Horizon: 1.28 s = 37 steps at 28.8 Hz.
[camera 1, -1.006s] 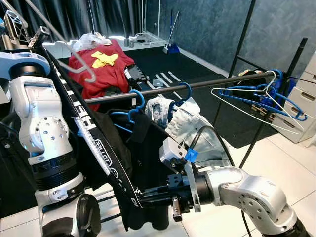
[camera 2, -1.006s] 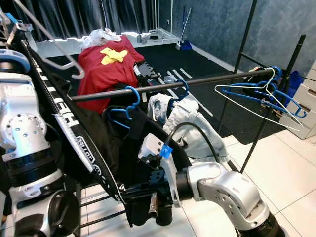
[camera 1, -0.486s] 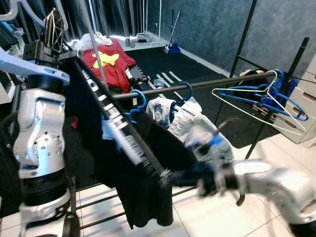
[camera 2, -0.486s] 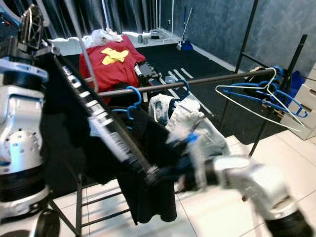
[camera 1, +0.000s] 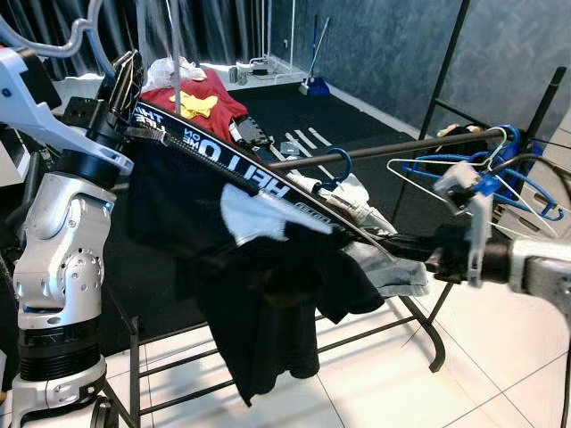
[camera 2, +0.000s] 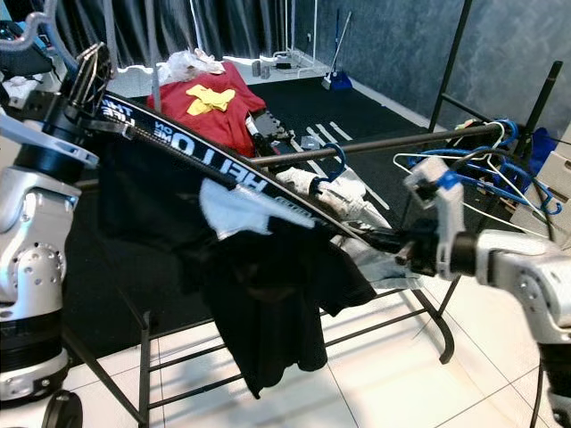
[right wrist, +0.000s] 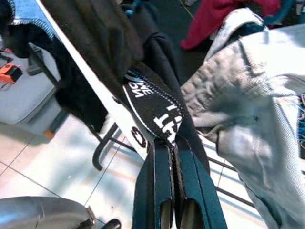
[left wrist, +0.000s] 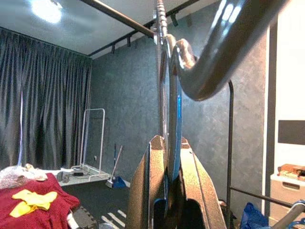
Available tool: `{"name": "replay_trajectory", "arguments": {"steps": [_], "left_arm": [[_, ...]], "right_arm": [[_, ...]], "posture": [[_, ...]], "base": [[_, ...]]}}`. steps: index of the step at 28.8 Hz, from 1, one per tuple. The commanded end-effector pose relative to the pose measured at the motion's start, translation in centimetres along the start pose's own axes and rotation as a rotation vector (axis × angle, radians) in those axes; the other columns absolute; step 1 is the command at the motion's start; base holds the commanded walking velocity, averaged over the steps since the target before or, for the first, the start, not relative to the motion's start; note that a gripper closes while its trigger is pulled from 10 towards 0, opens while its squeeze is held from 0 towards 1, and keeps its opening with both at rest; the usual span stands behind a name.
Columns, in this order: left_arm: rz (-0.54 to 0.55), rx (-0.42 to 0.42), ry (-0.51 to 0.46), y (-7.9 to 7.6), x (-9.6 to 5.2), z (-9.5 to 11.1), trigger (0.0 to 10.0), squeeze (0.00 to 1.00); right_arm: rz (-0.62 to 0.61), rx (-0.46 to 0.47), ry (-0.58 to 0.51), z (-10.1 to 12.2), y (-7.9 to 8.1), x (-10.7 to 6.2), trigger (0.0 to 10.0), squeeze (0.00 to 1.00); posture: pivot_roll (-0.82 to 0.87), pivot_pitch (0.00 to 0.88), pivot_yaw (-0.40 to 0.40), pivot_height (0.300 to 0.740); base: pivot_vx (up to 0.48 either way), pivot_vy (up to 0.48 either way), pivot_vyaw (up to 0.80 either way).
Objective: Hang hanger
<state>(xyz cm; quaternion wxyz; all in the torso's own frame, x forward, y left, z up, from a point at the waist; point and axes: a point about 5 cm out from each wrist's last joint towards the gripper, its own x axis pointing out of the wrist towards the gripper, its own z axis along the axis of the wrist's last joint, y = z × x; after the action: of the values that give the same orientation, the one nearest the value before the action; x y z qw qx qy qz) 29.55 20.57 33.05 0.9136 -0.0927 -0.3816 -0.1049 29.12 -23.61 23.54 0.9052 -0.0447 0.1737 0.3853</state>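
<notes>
Since a second ago both arms have swung sideways; the left gripper (left wrist: pixel 167 157) pinches the hanger (left wrist: pixel 169 95) hook, the right gripper (right wrist: pixel 174 157) clamps the black garment's (camera 1: pixel 259 303) lettered band (camera 1: pixel 259 183), stretched lengthwise toward the rack rail (camera 1: pixel 384 150).

Black garment (camera 1: pixel 259 303) with a black strap (camera 1: pixel 234 168) lettered in white. Dark metal rail (camera 1: pixel 384 148), blue hangers (camera 1: pixel 500 169), pale grey-blue denim (camera 1: pixel 357 209). Red cloth (camera 1: pixel 201 102) with yellow patch (camera 1: pixel 194 105). White floor tiles (camera 1: pixel 375 392), dark grey curtains (left wrist: pixel 43 109).
</notes>
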Motion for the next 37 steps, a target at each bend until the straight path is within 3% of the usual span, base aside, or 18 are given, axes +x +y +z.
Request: {"name": "replay_trajectory", "arguments": {"steps": [1,7,9,11,13,14,18,23,25,26,28,32,34,37], "left_arm": [[0.023,0.049,-0.034,0.9,-0.1,1.3,10.0,0.00],[0.014,0.086,0.005,1.0,-0.7,1.0,10.0,0.00],[0.009,0.074,0.017,1.0,-0.7,0.8,10.0,0.00],[-0.010,0.080,0.085,0.4,-0.8,-0.3,10.0,0.00],[-0.075,0.185,0.241,-0.6,-1.2,-2.5,10.0,0.00],[-0.075,0.185,0.241,-0.6,-1.2,-2.5,10.0,0.00],[-0.135,0.298,0.460,-2.1,-2.1,-5.1,10.0,0.00],[-0.189,0.281,0.488,-2.7,-2.5,-4.6,10.0,0.00],[-0.290,0.204,0.457,-3.2,-3.3,-3.1,10.0,0.00],[-0.290,0.204,0.457,-3.2,-3.3,-3.1,10.0,0.00],[-0.485,0.164,0.458,-4.2,-5.0,-1.6,10.0,0.00],[-0.613,0.155,0.486,-5.0,-6.3,-1.1,10.0,0.00],[-0.613,0.155,0.486,-5.0,-6.3,-1.1,10.0,0.00],[-0.636,0.267,0.651,-3.2,-7.8,-0.9,10.0,0.00]], "right_arm": [[-0.085,0.015,0.026,-0.4,-1.1,-0.9,0.0,0.00],[-0.206,0.032,0.007,-0.1,-3.4,-2.0,0.0,0.00],[-0.174,0.030,0.009,-0.1,-3.0,-1.5,0.0,0.00],[-0.076,0.025,0.013,-0.3,-1.4,0.0,0.0,0.00],[0.016,0.024,0.029,-0.9,0.5,1.8,0.0,0.00],[0.016,0.024,0.029,-0.9,0.5,1.8,0.0,0.00],[0.143,0.025,0.032,-1.2,3.2,4.4,0.0,0.00],[0.179,0.025,0.024,-1.2,4.0,5.0,0.0,0.00],[0.191,0.025,0.031,-1.4,4.1,5.2,0.0,0.00],[0.191,0.025,0.031,-1.4,4.1,5.2,0.0,0.00],[0.197,0.025,0.041,-1.6,4.3,5.4,0.0,0.00],[0.200,0.026,0.046,-1.7,4.4,5.5,0.0,0.00],[0.200,0.026,0.046,-1.7,4.4,5.5,0.0,0.00],[0.210,0.024,0.054,-1.7,4.8,5.8,0.0,0.00]], "posture": [[-0.20,0.000,-0.021,0.740],[-0.19,0.000,-0.018,0.740],[-0.19,0.000,-0.018,0.740],[-0.19,0.000,-0.019,0.740],[-0.19,0.000,-0.017,0.740],[-0.19,0.000,-0.017,0.740],[-0.19,0.000,-0.015,0.740],[-0.19,0.000,-0.015,0.740],[-0.17,0.000,-0.021,0.740],[-0.17,0.000,-0.021,0.740],[-0.17,0.000,-0.024,0.740],[-0.16,0.000,-0.027,0.740],[-0.16,0.000,-0.027,0.740],[-0.16,0.000,-0.032,0.740]], "base": [[0.000,0.000,0.00],[0.000,0.000,0.00],[0.000,0.000,0.00],[0.000,0.000,0.00],[0.000,0.000,0.00],[0.000,0.000,0.00],[0.000,0.000,0.00],[0.000,0.000,0.00],[0.000,0.000,0.00],[0.000,0.000,0.00],[0.000,0.000,0.00],[0.000,0.000,0.00],[0.000,0.000,0.00],[0.000,0.000,0.00]]}}
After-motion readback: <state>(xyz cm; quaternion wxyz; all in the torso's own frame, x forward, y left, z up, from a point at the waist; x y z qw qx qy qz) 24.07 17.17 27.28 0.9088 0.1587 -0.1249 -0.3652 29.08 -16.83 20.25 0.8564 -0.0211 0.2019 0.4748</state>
